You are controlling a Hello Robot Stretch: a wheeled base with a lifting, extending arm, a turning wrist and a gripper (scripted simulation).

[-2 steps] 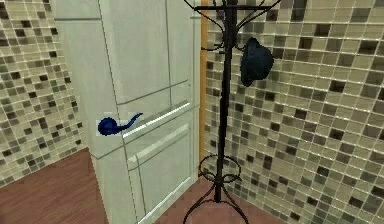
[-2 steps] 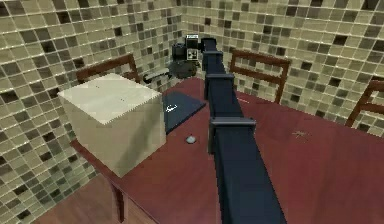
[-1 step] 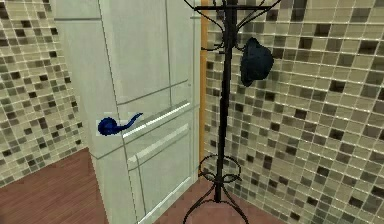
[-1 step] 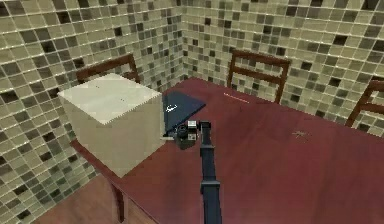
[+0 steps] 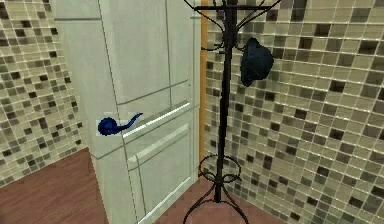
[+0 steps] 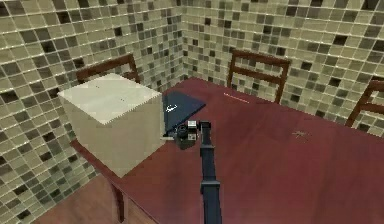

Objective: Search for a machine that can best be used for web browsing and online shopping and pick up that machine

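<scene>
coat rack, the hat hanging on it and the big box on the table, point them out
coat rack (image 5: 228, 110), forward view, central pole
hat (image 5: 256, 62), forward view, crown
box (image 6: 112, 98), arm side view, top face

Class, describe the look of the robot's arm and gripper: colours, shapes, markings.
The arm is a dark, straight, square bar. At its far end stand two small white squares with black marks. Left of them sits the gripper, a dark body with thin fingers.
</scene>
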